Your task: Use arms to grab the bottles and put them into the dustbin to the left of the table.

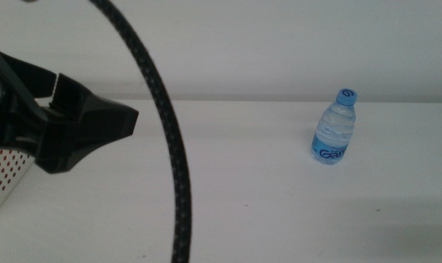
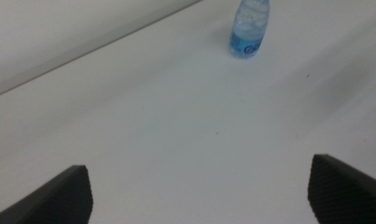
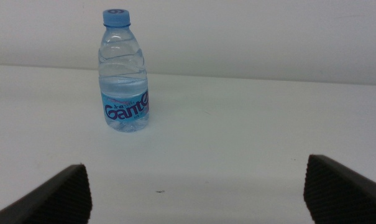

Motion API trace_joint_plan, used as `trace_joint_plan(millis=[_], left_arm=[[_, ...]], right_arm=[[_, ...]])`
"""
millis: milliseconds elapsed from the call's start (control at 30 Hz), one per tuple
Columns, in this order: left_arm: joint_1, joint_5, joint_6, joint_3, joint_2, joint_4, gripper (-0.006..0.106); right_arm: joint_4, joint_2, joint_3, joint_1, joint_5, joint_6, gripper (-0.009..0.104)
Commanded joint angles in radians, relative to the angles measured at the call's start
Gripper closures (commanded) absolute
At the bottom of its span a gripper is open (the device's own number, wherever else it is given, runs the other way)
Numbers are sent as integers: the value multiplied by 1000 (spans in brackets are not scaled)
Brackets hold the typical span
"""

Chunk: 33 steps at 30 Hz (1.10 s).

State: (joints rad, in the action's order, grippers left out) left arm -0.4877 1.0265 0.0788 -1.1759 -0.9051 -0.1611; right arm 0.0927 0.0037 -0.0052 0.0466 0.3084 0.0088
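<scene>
My left gripper [image 2: 200, 193] hung above the white table [image 1: 264, 190] near its left edge, jaws spread wide with nothing between them. In the middle view my left arm [image 1: 60, 124] showed as a dark bulk over that side, its braided cable [image 1: 173, 161] looping down across the front. Just below it, at the table's left edge, a corner of the white dustbin [image 1: 5, 179] with its rows of round holes was visible; I could not see what lay inside it.

The water bottle [image 1: 334, 128] stood upright toward the far right part of the table, near the back edge, blue cap on, blue label facing forward, well apart from my left gripper. My right gripper [image 3: 197, 193] faced it low from the near side, jaws also wide and empty, not touching the bottle.
</scene>
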Motion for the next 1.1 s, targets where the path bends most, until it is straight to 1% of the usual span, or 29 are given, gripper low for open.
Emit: trace_joint_plan(millis=[0,200,300,567,1067], left_arm=[[-10,-28,-8,-2,5,-20,8],[-10,-92,-8,-2,5,-49,8],[-10,-141,-36,-2,5,-56,8],[-10,-156,-36,-2,5,-56,8],[-10,-260,-27,-2,5,-47,8]], right_arm=[[10,-40,43,-4,-9,-9,5],[10,-40,43,-4,-9,-9,5],[10,-40,43,-4,-9,-9,5],[10,-40,43,-4,-9,-9,5],[10,-40,43,-4,-9,-9,5]])
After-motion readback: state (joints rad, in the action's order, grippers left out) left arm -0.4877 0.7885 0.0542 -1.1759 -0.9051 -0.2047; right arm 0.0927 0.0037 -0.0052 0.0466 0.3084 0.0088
